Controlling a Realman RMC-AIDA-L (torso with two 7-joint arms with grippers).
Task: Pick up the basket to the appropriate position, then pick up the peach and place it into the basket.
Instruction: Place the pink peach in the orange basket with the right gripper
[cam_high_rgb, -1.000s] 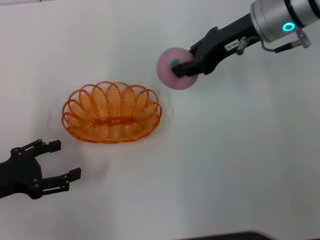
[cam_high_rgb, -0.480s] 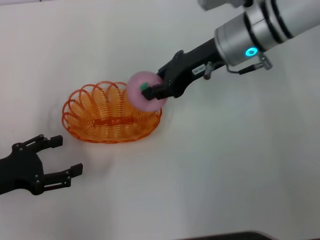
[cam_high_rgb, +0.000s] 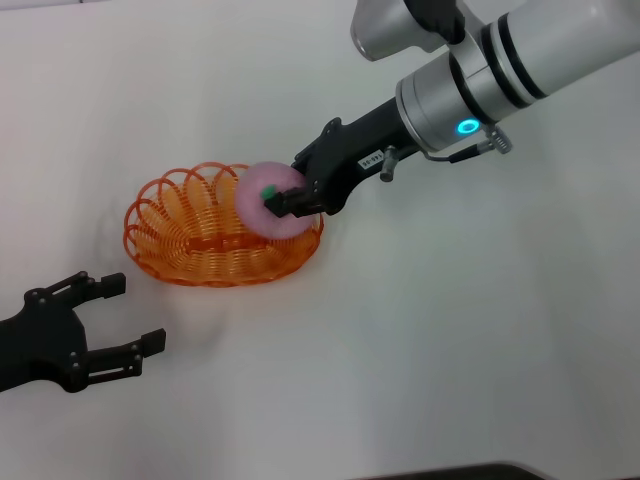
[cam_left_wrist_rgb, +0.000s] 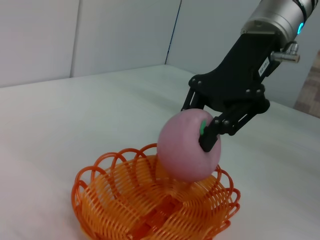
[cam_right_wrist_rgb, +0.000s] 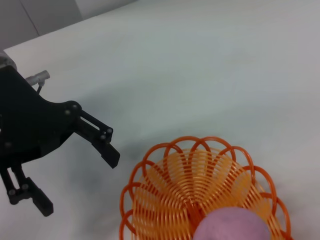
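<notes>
The orange oval basket (cam_high_rgb: 190, 245) stands on the white table, left of centre. It also shows in the left wrist view (cam_left_wrist_rgb: 120, 205) and the right wrist view (cam_right_wrist_rgb: 175, 190). My right gripper (cam_high_rgb: 285, 203) is shut on the pink peach (cam_high_rgb: 262, 200) and holds it over the basket's right end, just above the rim. The peach also shows in the left wrist view (cam_left_wrist_rgb: 185, 152) and the right wrist view (cam_right_wrist_rgb: 232, 226). My left gripper (cam_high_rgb: 125, 318) is open and empty on the table near the front left, apart from the basket.
The white table (cam_high_rgb: 450, 330) spreads all around the basket. A dark edge (cam_high_rgb: 450, 472) runs along the table's front. The right arm (cam_high_rgb: 480, 80) reaches in from the back right.
My right gripper has carried the peach leftward and forward from behind the basket to over its right end. The left gripper has stayed near the front left.
</notes>
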